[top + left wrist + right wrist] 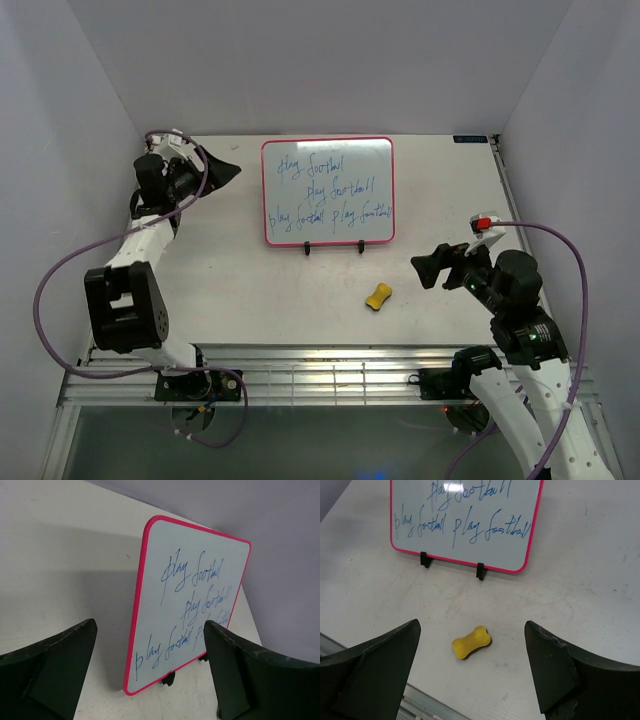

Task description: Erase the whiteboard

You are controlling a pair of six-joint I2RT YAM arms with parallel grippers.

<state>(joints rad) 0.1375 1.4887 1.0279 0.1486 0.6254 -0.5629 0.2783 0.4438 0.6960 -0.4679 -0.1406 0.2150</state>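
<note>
The whiteboard (328,192) stood upright toward the 12 o'clock side of the white table (250,290), resting on two small black stand feet (307,247) along its lower edge. Its pink-red frame was whole, and its glossy face was covered with blue handwriting (313,165) reading "play football" several times over in staggered lines.

The left gripper (222,171) hung at the board's 9 o'clock, just beside the left frame edge and apart from it. Its dark fingers (60,665) were spread wide with nothing between them. From the left wrist camera the board's left edge showed in the gap between them, seen at a steep slant.

A small yellow bone-shaped eraser (377,296) lay flat on the table at the board's 5 o'clock, near the right-hand foot but clear of it. The right gripper (425,270) hovered at the eraser's 3 o'clock, close by without touching. Its jaws were also wide apart and empty. In the right wrist view the eraser lay between the two fingers, slightly tilted, with the board's bottom edge beyond it at 12 o'clock.
</note>
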